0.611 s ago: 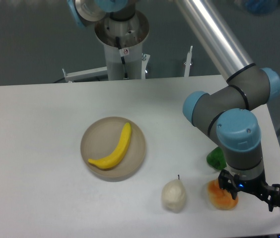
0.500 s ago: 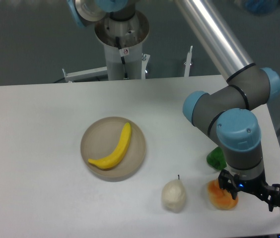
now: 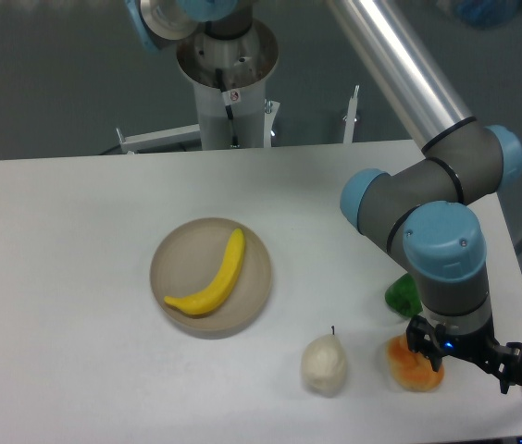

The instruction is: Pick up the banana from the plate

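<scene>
No brand name or readable writing appears; a small red-and-white sticker (image 3: 235, 95) on the white cylindrical robot pedestal (image 3: 229, 88) is too small to read. The curved, smooth, bright yellow banana (image 3: 211, 278) lies on the round, shallow, beige-tan plate (image 3: 180, 251), its thicker end toward the near-left rim and its tip toward the far-right rim. The plate rests on the white table (image 3: 76, 259). The black two-finger gripper (image 3: 466, 356) hangs below the grey-and-blue wrist of the arm (image 3: 441, 254) at the table's near-right corner, well apart from the banana, which lies to the left of the fingers and slightly farther from the camera. The fingers are spread wide apart, and nothing is seen held between them. Just left of the fingers and partly covered by the wrist sits an orange-brown bread roll (image 3: 410, 364); a green leafy object (image 3: 401, 296) lies beyond it, and a pale cream pear-shaped fruit (image 3: 324, 363) stands farther left, between the gripper and the plate.
</scene>
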{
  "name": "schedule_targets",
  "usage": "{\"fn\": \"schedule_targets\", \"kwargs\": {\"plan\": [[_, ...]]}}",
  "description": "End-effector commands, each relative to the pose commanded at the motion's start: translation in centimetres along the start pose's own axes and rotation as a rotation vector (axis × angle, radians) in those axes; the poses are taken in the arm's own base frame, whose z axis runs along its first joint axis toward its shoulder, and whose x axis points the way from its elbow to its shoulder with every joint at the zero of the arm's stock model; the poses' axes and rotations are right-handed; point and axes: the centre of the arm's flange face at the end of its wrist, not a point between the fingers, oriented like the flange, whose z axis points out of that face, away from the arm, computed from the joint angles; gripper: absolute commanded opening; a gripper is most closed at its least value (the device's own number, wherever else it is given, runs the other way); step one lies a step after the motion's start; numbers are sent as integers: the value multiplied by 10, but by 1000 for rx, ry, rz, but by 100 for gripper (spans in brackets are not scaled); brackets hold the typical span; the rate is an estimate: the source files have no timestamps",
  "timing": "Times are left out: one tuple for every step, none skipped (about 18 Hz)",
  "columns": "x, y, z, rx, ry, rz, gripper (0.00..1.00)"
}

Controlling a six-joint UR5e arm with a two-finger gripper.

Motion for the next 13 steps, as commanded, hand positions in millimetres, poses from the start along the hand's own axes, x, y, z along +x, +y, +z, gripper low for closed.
{"fn": "schedule_targets", "kwargs": {"plan": [[1,0,1,-1,1,-1,100],[1,0,1,-1,1,-1,100],[1,0,1,-1,1,-1,100],[1,0,1,1,2,-1,100],[1,0,1,2,3,-1,100],[1,0,1,3,5,-1,100],[1,0,1,4,6,-1,100],[2,0,2,2,8,-1,100],[2,0,2,2,8,-1,100],[2,0,2,4,9,-1,100],[3,0,3,2,10,0,100],[3,0,3,2,10,-2,100],[3,0,3,2,10,-2,100]]}}
